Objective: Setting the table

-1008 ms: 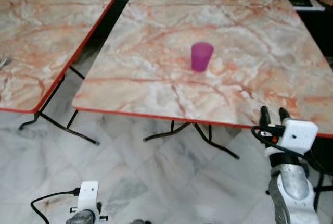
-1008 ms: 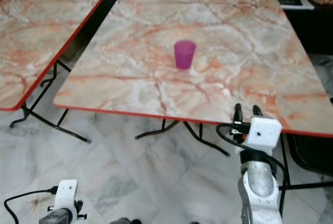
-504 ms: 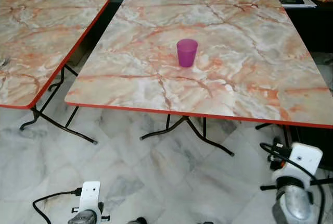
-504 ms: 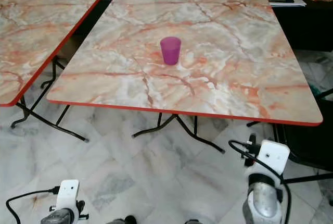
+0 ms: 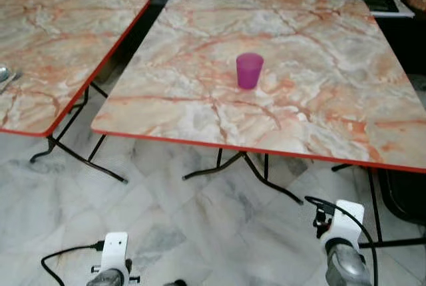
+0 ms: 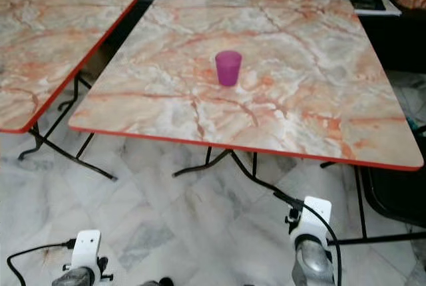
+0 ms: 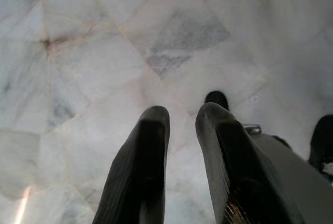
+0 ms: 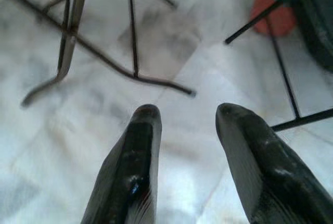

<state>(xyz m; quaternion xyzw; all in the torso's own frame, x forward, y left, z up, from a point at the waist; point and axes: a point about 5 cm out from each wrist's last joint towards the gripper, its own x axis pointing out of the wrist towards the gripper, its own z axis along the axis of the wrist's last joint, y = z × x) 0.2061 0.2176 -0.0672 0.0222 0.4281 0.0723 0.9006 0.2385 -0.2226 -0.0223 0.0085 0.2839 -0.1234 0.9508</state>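
— Where's the cup?

— I see the purple plastic cup (image 5: 249,70) upright mid-table on the marble-pattern folding table (image 5: 319,126).

— Grippers?

— Both low over the floor: left gripper (image 7: 182,117) narrowly parted, right gripper (image 8: 184,114) wider — empty.

A square marble-patterned counter with a red edge (image 5: 313,120) stands on black folding legs over a pale marble-tiled floor (image 5: 166,219). A translucent purple plastic cup (image 5: 249,70) stands upright near its middle. A second matching red-edged counter (image 5: 53,53) stands just beside it, apart.
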